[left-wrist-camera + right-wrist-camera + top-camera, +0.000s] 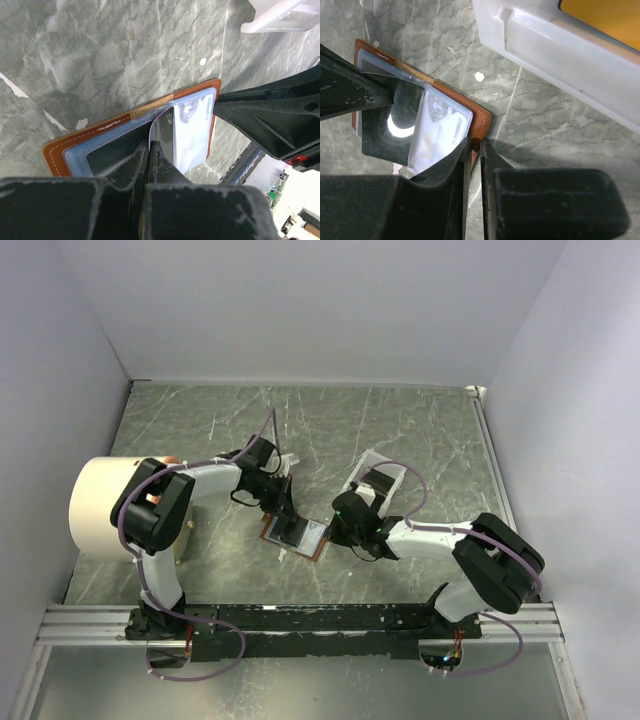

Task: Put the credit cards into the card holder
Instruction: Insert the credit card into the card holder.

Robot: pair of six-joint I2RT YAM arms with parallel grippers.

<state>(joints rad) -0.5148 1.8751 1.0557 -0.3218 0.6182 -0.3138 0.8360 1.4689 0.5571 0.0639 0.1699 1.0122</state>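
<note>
1. Your card holder [305, 537] lies open near the tabletop's [200, 430] near edge, about mid-width, between both grippers.
2. Your left gripper [150, 143] is pinched tight on the dark card [377, 135], which reaches from those jaws along the holder's long axis, toward the right arm.
3. Your right gripper [476, 143] has its jaws almost together, on the holder's brown rim.
4. The left arm likely does the sliding. How far the card sits under the sleeve, you cannot tell.

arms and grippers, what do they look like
The left arm and right arm have white links, bulky black joints and looping purple cables. The left gripper and right gripper are scuffed black plastic.
</note>
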